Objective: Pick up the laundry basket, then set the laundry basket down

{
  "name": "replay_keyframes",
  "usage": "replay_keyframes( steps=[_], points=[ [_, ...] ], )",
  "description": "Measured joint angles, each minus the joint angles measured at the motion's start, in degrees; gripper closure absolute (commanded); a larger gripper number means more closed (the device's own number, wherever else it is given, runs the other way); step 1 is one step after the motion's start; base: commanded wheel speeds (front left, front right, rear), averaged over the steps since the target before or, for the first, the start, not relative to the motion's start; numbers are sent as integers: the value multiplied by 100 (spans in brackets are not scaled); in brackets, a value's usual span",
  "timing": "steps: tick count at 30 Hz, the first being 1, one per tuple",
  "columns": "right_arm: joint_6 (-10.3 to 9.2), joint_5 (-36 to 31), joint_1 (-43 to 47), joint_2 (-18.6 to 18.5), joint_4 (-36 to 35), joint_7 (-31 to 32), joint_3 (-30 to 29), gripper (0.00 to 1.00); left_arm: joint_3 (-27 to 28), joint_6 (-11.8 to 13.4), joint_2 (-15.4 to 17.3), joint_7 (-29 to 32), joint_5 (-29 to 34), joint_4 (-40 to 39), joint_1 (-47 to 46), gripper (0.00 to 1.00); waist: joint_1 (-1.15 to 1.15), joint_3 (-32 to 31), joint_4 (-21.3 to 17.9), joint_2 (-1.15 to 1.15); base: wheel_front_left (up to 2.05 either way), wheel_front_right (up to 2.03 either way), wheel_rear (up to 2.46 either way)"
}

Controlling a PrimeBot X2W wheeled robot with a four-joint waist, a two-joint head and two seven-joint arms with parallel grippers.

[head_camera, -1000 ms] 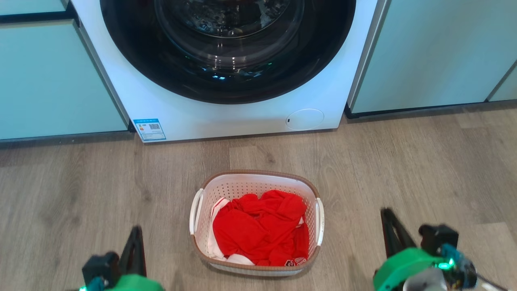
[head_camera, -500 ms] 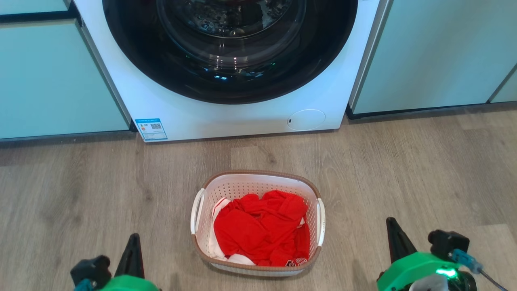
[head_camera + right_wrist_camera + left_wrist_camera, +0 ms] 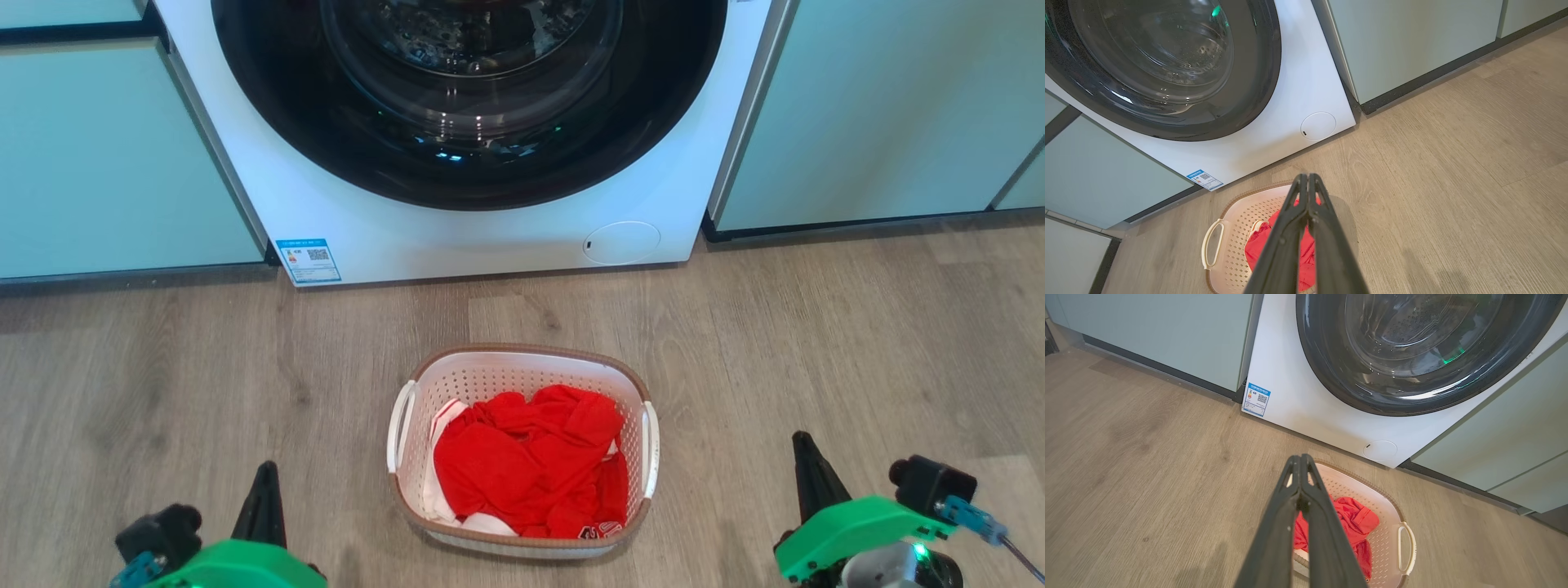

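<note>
Against one second ago: right claw (image 3: pixel 802 445) now pinched fully together, earlier with a clear gap; left claw (image 3: pixel 264 472) already closed then. Both set a little further outward in the head view. Slight camera drift as well, judging by the washing machine (image 3: pixel 490 245). Laundry basket (image 3: pixel 506 377) unchanged on the floor (image 3: pixel 816 327).

Hidden or cut off: bodies of both claws clipped by the bottom edge of the head view. In the left wrist view, near part of the basket and some of the red clothes (image 3: pixel 522 469) covered by the fingers (image 3: pixel 1276 539); same in the right wrist view. Top of the washing machine out of frame.

Claws: tips of each touching, nothing between them, nothing held, no contact with the basket. Basket between the two claws, slightly ahead of the tips, apart from each. Left handle (image 3: pixel 398 425) on the left claw's side, right handle (image 3: pixel 651 449) on the right claw's side.
</note>
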Motion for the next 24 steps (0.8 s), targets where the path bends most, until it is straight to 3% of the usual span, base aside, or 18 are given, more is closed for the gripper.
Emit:
replay_keyframes(
  steps=[24],
  points=[
    [0, 1425, -29, -15, -74, 348, -227, 100, 164, -188, 0, 357, -1485, 33, -240, 100, 0, -7, 50, 0, 0, 0, 0]
  ],
)
